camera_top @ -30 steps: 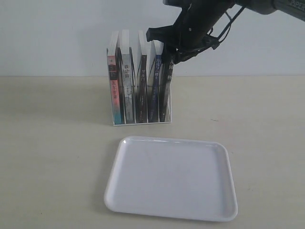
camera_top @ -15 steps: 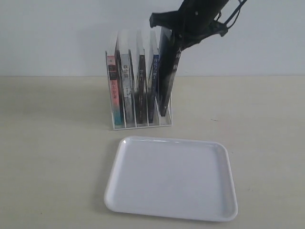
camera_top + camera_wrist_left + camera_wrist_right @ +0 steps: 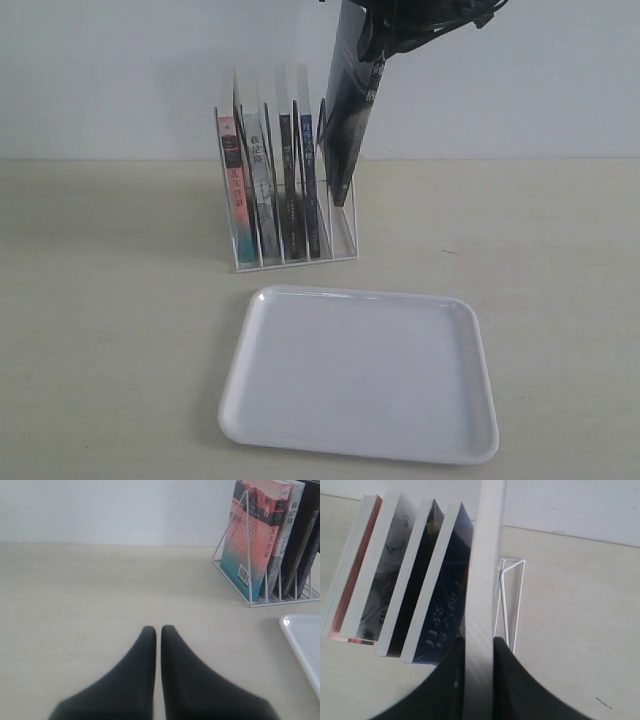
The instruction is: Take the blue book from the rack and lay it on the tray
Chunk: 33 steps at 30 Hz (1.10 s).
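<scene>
- The right gripper (image 3: 479,647) had its black jaws clamped on the upper end of the thin, deep blue book (image 3: 343,130). In the right wrist view the book's white page edge ran straight out from between the jaws.
- The blue book hung tilted over the rightmost slot of the small white wire rack (image 3: 340,235). Its cover looked almost black in the exterior view, and white characters showed on its spine.
- Its lower end sat about halfway down the rack's height, off the slot's floor. Whether it touched a wire could not be told.
- Four other books stood leaning in the rack's other slots: a pink-spined book (image 3: 232,190), a pale grey book (image 3: 260,190), a black book (image 3: 288,185) and a brighter blue-spined volume (image 3: 310,180). The last stood just beside the lifted one.
- The flat white plastic tray (image 3: 360,370), with rounded corners and a low rim, lay on the pale beige tabletop (image 3: 120,330). It was in front of the rack, near it but apart.
- The left gripper (image 3: 156,630) pointed across the tabletop with the rack ahead and off to one side, well apart. Its two black jaws were pressed together tip to tip.
</scene>
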{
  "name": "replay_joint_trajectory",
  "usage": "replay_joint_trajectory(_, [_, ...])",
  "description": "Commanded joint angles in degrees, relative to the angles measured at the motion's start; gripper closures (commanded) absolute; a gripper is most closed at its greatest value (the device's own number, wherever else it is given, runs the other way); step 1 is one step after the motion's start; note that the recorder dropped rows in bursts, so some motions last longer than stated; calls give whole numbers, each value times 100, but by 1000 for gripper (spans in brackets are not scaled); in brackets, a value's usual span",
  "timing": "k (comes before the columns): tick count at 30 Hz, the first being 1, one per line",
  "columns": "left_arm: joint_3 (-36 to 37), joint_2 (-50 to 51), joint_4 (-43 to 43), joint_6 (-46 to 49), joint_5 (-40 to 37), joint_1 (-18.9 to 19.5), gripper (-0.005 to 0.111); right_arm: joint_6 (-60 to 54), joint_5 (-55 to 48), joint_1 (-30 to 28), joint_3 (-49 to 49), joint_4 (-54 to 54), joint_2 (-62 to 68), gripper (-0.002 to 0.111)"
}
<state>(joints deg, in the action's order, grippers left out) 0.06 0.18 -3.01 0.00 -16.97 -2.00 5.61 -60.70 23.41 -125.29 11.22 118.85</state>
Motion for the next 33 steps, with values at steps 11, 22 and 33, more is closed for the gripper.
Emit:
replay_joint_trajectory(11, [-6,-18,-23,0,25,11,103,-7,305,6,-65,84,-95,108])
replay_joint_trajectory(22, [-6,-18,-23,0,25,11,103,-7,520,6,-65,-42,434,108])
replay_joint_trajectory(33, [-6,-18,-23,0,25,11,103,-7,488,6,-65,-300,838,108])
